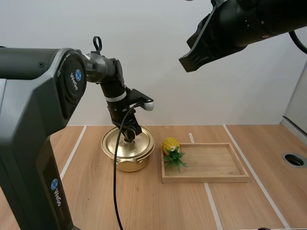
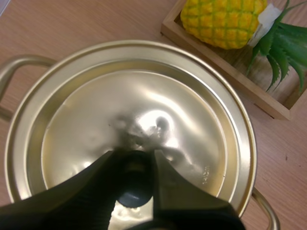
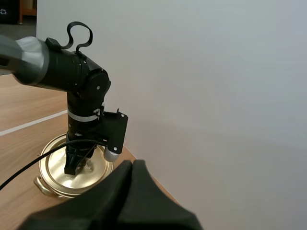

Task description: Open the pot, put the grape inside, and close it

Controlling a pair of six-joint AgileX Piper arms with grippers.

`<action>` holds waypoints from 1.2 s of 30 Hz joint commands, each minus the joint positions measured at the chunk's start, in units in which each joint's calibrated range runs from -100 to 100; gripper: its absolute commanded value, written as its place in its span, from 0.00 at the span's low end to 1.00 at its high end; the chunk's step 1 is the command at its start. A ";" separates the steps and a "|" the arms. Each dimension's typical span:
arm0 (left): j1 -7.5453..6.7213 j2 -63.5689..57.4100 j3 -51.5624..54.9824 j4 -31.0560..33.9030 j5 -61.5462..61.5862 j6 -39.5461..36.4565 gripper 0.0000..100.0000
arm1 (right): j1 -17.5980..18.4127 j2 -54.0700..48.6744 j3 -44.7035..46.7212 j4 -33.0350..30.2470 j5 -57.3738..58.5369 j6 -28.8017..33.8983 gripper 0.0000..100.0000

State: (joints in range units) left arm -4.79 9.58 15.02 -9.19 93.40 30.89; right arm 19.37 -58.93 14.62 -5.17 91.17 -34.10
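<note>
A gold pot (image 1: pixel 125 163) stands on the table with its lid (image 1: pixel 143 142) on. My left gripper (image 1: pixel 129 137) reaches down onto the lid's centre. In the left wrist view its fingers (image 2: pixel 96 182) pinch the dark knob (image 2: pixel 133 191) of the lid (image 2: pixel 144 105), which lies flat on the pot's rim (image 2: pixel 242 124). No grapes show; a yellow toy pineapple (image 1: pixel 170 145) with green leaves lies at the left end of the wooden tray (image 1: pixel 211 178). My right gripper (image 1: pixel 186 60) hangs high above the tray, fingers together as one dark wedge (image 3: pixel 132 167), holding nothing.
The tray's corner (image 2: pixel 225 76) with the pineapple (image 2: pixel 223 21) sits close to the pot's right side. White tape lines cross the wooden table. A round metal fitting (image 1: pixel 293 159) is set into the table at the far right.
</note>
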 commanded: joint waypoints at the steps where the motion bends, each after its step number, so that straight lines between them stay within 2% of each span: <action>1: -0.07 -0.07 -0.25 0.03 1.46 0.28 0.00 | -0.21 -0.68 -0.45 0.17 -0.22 0.20 0.00; 36: -0.15 -0.07 -3.24 1.22 6.60 2.41 0.00 | -0.21 -0.68 -0.45 0.17 -0.22 0.20 0.00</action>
State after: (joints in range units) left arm -4.79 9.58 12.49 -7.55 99.05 33.09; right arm 19.37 -58.93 14.62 -5.17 91.38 -34.10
